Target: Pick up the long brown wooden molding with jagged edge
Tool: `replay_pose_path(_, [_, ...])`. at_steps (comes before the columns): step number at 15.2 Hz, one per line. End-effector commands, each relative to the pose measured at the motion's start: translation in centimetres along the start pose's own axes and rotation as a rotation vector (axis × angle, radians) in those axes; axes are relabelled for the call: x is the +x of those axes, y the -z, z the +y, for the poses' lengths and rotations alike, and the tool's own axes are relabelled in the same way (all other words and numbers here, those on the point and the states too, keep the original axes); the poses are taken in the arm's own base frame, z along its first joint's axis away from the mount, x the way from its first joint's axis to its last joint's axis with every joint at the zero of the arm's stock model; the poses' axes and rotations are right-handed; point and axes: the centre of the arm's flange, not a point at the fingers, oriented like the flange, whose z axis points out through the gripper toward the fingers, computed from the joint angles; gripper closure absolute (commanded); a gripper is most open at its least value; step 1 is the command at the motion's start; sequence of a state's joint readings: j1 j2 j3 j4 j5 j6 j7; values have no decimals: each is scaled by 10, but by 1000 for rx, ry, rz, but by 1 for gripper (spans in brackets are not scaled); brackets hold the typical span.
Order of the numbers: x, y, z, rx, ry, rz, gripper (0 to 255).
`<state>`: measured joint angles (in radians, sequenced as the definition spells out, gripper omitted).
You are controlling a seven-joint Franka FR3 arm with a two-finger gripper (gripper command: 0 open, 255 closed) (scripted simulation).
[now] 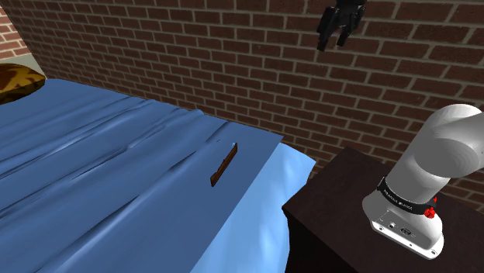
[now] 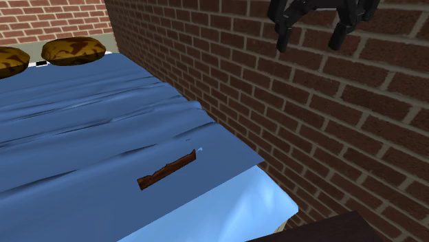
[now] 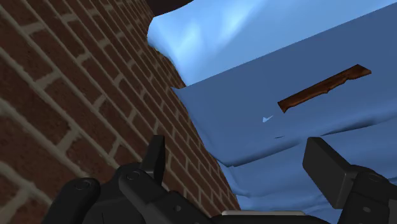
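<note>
1. By my reading the task is at its start; the molding (image 1: 223, 165) lies flat on the blue bed (image 1: 116, 171), untouched, and nothing has been lifted.
2. The gripper (image 1: 332, 43) hangs high in front of the brick wall (image 1: 233, 62), well apart from the bed; in the wrist view its fingers (image 3: 156, 156) stand wide apart with nothing between them.
3. What is left, as I judge it: the reach across, the descent, the turn of the hand to suit the strip, the closing and the lift; none of that is done.
4. In the shoulder view the molding sits at about 7 o'clock from the gripper, near the bed's edge that faces the dark stand (image 1: 333, 209); its long axis runs roughly from 1 o'clock to 7 o'clock.
5. In the second exterior view the molding (image 2: 167, 170) lies at about 8 o'clock from the gripper (image 2: 308, 45); here its length runs from 2 o'clock to 8 o'clock, with the notched edge on its upper side.
6. In the wrist view the molding (image 3: 324, 88) lies far ahead of the gripper (image 3: 240, 159), off toward 2 o'clock of the gap between the fingers and not in line with it.
</note>
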<state>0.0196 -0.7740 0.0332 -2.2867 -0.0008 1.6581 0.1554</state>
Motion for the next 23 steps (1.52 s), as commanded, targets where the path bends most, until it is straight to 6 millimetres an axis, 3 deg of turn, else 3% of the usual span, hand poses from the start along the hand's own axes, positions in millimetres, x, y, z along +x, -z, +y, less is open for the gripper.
replay_pose_path(1, [0, 0, 0, 0, 0, 0, 0])
replay_pose_path(12, [-5, -105, -103, -30, -293, -21, 0])
replay_pose_path(23, [18, -214, -201, -61, -586, -42, 0])
